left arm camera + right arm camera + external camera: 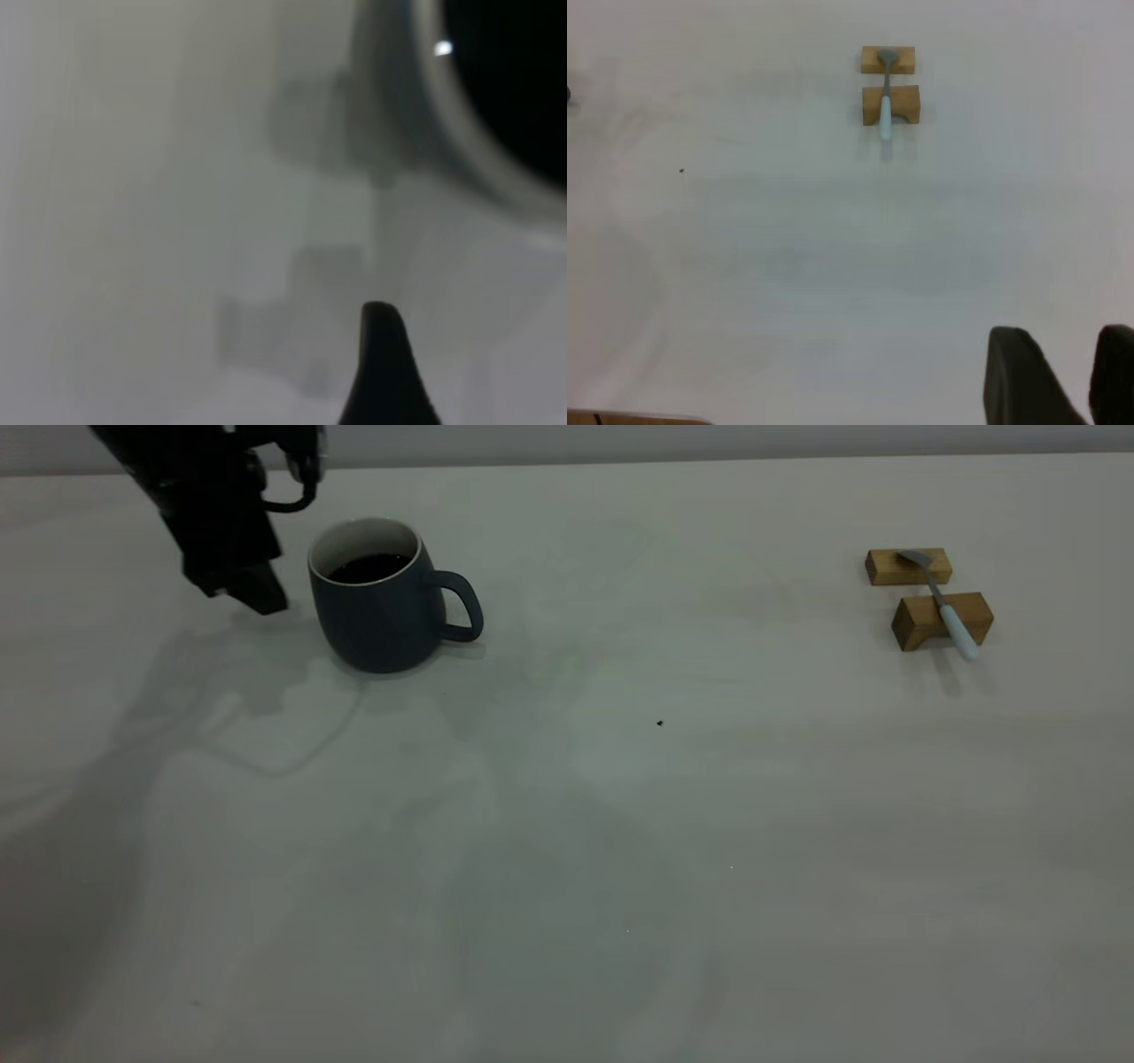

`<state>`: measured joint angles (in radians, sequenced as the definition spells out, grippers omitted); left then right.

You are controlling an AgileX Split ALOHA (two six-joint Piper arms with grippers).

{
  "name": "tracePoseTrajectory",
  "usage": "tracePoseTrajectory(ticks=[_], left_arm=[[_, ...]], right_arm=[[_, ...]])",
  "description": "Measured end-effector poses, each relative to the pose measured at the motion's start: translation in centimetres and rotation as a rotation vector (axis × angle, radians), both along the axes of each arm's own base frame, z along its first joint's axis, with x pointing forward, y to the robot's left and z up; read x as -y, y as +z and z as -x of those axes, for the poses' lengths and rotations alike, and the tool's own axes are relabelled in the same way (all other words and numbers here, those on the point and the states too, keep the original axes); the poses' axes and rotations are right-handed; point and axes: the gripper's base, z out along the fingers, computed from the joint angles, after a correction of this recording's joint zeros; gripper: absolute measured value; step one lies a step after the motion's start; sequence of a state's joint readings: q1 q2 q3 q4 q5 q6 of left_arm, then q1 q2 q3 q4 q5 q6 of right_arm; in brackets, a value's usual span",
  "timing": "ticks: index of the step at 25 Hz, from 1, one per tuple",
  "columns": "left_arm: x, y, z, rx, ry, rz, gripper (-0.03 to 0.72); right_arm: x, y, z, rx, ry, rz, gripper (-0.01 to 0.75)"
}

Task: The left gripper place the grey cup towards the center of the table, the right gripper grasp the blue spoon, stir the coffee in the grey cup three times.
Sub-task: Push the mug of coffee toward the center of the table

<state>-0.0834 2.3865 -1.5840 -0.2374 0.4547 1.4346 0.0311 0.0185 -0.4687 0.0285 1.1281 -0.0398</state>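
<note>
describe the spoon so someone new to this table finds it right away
Look to the right far side of the pale table, where two small wooden blocks sit. The spoon lies across both. Its grey metal bowl and light-blue handle set it apart from the brown blocks.

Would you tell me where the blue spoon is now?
In the exterior view, the blue spoon lies far right, bridging two wooden blocks, far from the grey cup.
</note>
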Motion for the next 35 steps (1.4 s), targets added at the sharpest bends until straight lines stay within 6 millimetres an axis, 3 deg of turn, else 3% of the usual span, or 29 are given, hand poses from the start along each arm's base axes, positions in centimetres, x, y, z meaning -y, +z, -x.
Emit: tracePoseTrajectory(ticks=[10, 14, 31, 35], left_arm=[[2.3, -0.5, 0.2, 0.014, -0.126, 0.166, 0.585], [4.0, -0.5, 0.3, 0.027, -0.162, 0.200, 0.585], [17.1, -2.3, 1.8, 0.101, -0.216, 0.329, 0.585], [19.1, -2.2, 2.1, 0.106, -0.223, 0.363, 0.585]], right_arm=[[0.0, 0.0, 0.0, 0.000, 0.000, 0.000, 0.238], [0.0, 0.0, 0.0, 0.000, 0.000, 0.000, 0.238], [0.0, 0.0, 0.0, 0.000, 0.000, 0.000, 0.238], [0.0, 0.0, 0.0, 0.000, 0.000, 0.000, 0.238]])
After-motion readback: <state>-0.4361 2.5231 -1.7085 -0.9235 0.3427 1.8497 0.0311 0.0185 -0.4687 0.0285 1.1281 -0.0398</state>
